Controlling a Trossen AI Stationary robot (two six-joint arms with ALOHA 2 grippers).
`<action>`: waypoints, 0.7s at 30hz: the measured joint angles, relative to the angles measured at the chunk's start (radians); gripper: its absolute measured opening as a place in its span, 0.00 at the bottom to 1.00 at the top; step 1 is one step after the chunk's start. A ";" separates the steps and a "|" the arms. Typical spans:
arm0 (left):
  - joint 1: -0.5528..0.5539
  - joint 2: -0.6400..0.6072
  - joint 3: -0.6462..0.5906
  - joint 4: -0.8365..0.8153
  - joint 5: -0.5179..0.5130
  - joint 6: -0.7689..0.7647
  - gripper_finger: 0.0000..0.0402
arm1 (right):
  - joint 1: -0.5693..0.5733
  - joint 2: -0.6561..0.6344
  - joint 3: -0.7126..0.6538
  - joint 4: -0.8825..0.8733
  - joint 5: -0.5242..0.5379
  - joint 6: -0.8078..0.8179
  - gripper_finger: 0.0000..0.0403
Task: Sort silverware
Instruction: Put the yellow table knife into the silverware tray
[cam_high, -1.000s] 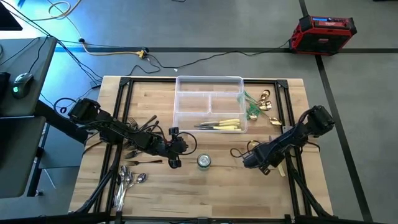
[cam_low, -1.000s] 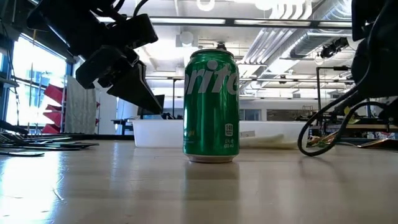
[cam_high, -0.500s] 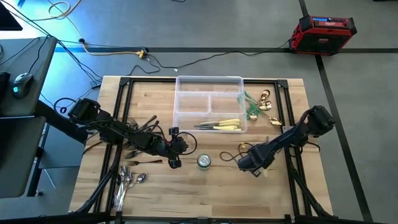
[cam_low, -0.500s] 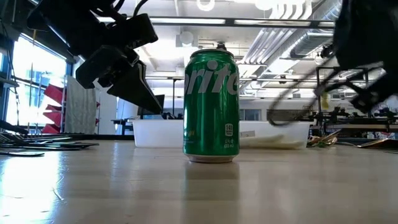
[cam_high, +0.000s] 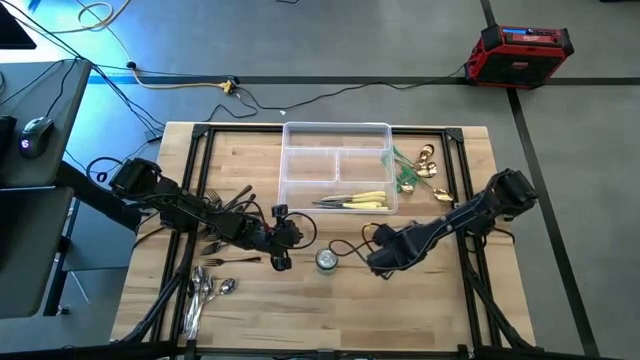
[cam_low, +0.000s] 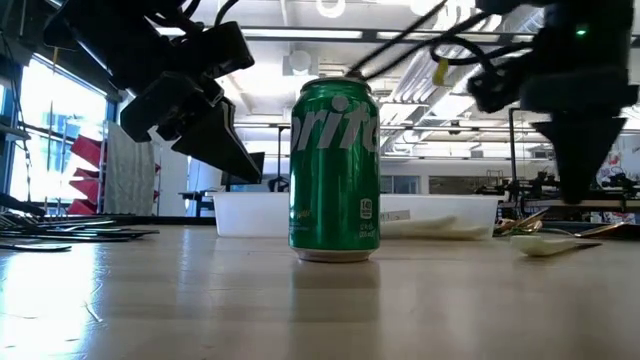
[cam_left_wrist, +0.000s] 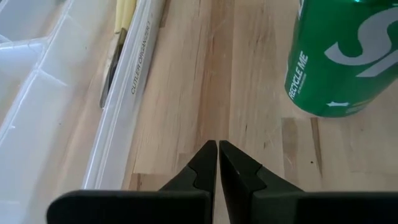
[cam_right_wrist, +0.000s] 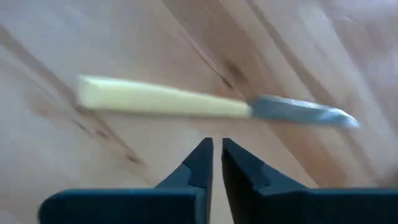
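1. Pale butcher-block planks make up the table (cam_high: 330, 310), edged by a black metal frame and standing on a grey floor strung with cables.
2. At the back sits a clear plastic divided tray (cam_high: 336, 135) with thin translucent walls; cream-handled knives (cam_high: 352, 202) lie in its front compartment.
3. Green-handled pieces with gold ends (cam_high: 417, 170) lie heaped just beside the tray's right wall.
4. Dark metal forks (cam_high: 222, 240) are scattered at the left, partly under the left arm; shiny silver spoons (cam_high: 204, 292) are bunched near the front-left corner.
5. A smooth green soda can (cam_low: 334, 171) stands upright in front of the tray, between the two grippers.
6. The left gripper (cam_high: 279, 262) hangs left of the can; its wrist view shows its dark wedge-shaped fingertips pressed together, holding nothing.
7. The right gripper (cam_high: 381, 263) hangs low just right of the can; its wrist view shows the fingers a narrow slit apart, holding nothing.
8. Only the right wrist view shows clearly a lone knife (cam_right_wrist: 211, 104), flat cream handle and dull grey blade, lying on the wood beyond the fingertips, not touching them.
9. Only the low view shows the room behind: ceiling ducts, strip lights, windows.
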 joint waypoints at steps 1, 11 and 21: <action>0.000 0.000 0.000 0.000 0.000 0.000 0.00 | -0.009 0.000 -0.009 0.052 0.000 -0.016 0.11; 0.000 0.000 0.000 -0.002 0.000 0.000 0.00 | -0.081 0.000 -0.126 0.453 -0.066 -0.083 0.25; 0.000 0.000 0.000 -0.003 0.000 0.000 0.00 | -0.008 0.000 -0.127 0.298 -0.423 0.021 0.26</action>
